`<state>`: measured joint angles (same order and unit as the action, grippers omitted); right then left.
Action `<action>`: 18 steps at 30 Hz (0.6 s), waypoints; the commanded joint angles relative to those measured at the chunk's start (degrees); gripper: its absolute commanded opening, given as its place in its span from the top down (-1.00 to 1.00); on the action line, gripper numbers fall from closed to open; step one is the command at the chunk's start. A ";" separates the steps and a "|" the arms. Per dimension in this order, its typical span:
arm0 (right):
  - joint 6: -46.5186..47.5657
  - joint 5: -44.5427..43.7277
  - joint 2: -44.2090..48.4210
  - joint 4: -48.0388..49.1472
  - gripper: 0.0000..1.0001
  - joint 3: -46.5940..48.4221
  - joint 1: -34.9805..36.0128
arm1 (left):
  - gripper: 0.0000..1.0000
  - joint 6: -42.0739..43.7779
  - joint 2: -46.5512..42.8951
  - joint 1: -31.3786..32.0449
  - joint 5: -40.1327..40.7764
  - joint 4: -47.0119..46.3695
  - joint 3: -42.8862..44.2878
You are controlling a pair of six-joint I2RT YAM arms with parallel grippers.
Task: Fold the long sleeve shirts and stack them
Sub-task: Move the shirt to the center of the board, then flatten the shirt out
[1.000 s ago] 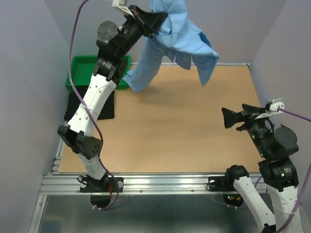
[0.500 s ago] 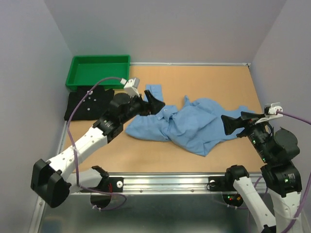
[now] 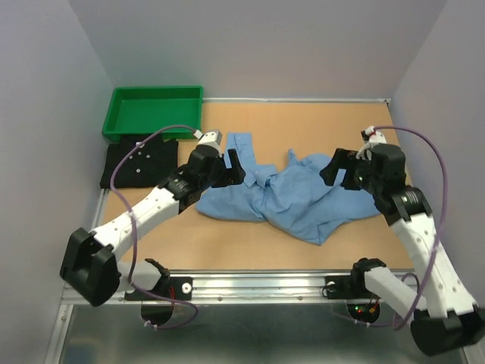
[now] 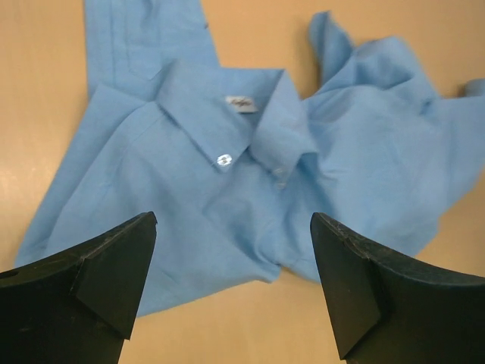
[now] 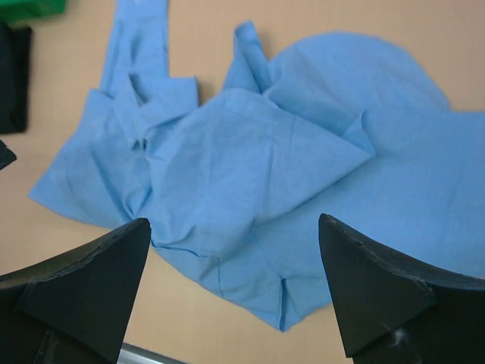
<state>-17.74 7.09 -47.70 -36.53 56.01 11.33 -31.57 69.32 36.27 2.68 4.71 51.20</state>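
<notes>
The light blue shirt (image 3: 288, 199), dangling from the left pincer (image 4: 233, 220) a second ago, is now lying crumpled on the table (image 3: 227, 243). Both pincers are hovering released above it, the right pincer (image 5: 233, 221) newly arriving over its right side; spreading is probably coming next. The black shirt (image 3: 140, 163) is lying far left.

Lt blue shirt (image 3: 292, 199): unfolded, crumpled, spread across mid table (image 3: 227, 246). Collar w/ white button faces up at its left end, one sleeve stretches toward far side, cloth bunched at right. Black shirt (image 3: 140, 163): folded rectangle, white buttons up, flat at table's left edge, not touching blue one.
</notes>
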 commanded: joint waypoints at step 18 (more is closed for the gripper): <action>15.71 5.21 -39.89 5.77 -0.67 18.69 17.22 | -0.82 10.04 12.24 -7.79 -4.43 -2.07 -6.19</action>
<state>-5.08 13.91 -83.05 -33.69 68.49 25.45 -22.92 81.45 29.74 0.75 4.95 47.70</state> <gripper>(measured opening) 0.833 0.916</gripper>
